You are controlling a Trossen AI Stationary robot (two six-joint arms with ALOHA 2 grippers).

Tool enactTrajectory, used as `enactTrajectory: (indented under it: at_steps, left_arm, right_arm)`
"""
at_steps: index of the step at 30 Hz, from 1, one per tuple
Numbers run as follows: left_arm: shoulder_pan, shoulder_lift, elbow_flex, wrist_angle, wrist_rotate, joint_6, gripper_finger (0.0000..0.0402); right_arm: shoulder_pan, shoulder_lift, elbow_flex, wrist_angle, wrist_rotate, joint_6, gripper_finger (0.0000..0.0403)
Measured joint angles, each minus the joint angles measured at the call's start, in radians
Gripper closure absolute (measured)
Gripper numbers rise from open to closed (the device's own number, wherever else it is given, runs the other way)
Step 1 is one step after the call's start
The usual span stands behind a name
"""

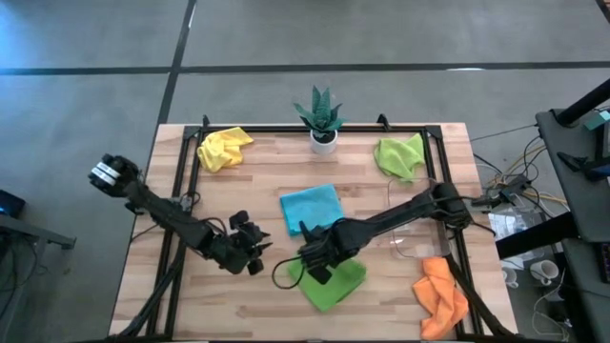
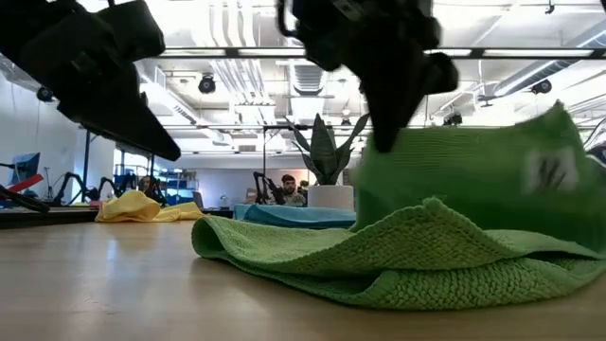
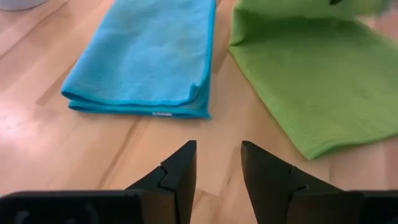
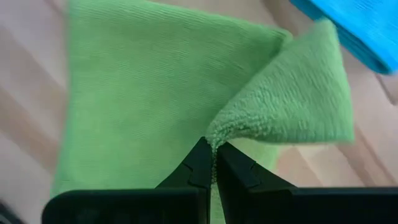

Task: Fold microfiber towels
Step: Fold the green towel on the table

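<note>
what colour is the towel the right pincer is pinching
Lime green towel, clearest in the right wrist view.

A robotics lab: exposed ceiling ducts point(image 2: 312, 76), further arm rigs point(image 2: 57, 185), seated person point(image 2: 289, 189) behind the wooden table point(image 2: 95, 284).

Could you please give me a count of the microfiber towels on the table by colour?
Lime green towels: 2
Light blue towel: 1
Yellow towel: 1
Orange towel: 1
Total: 5
</note>
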Motion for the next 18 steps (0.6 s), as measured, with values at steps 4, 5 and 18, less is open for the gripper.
enactTrajectory:
  at_steps: [4,5,18]
  left_arm:
    - [-0.003,0.014,-0.001,-0.004,0.001,0.007,0.0290]
    - [-0.003,0.014,-0.001,-0.003,0.000,0.010,0.0290]
    - [-0.005,0.016,-0.001,-0.003,0.007,0.026,0.0290]
  right_arm:
    - [0.004,0.060,0.109,-0.031,-0.009,-0.025,0.0394]
    - [0.006,0.072,0.127,-0.036,-0.010,-0.031,0.0394]
    - [0.018,0.163,0.198,-0.008,-0.085,-0.121,0.0394]
